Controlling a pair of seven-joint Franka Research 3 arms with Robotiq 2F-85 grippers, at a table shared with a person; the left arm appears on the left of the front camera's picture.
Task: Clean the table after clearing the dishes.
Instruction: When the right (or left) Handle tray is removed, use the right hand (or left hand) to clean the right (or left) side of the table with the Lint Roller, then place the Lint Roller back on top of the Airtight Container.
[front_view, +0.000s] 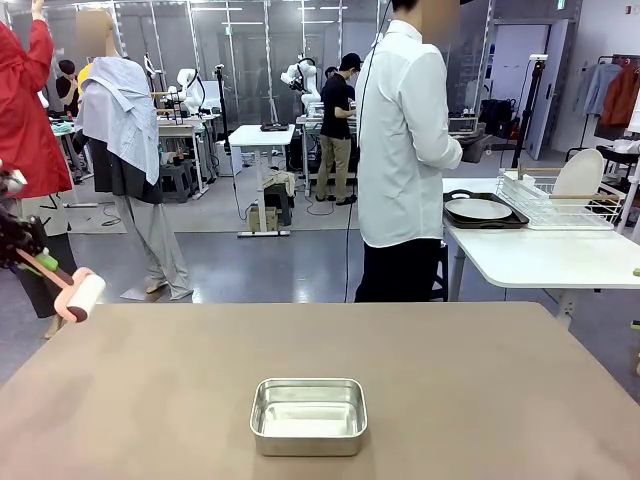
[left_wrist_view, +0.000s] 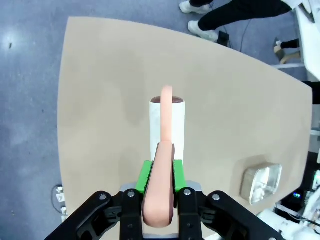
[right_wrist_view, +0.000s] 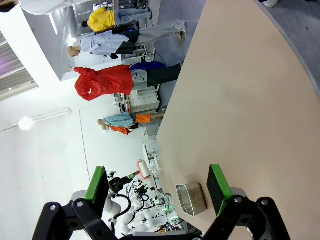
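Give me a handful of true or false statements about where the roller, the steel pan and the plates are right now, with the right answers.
1. The left gripper is shut on the pink handle of a lint roller. True.
2. The roller's white drum is pressed flat on the table. False: in the front view it hangs above the table's left edge, not touching it.
3. A small steel pan sits on the table near the robot's side. True.
4. The right gripper holds the steel pan. False: its jaws stand open with nothing between them.
5. The plates are on the brown table. False: a plate on a dark tray sits on the white table beside the person in a white shirt.
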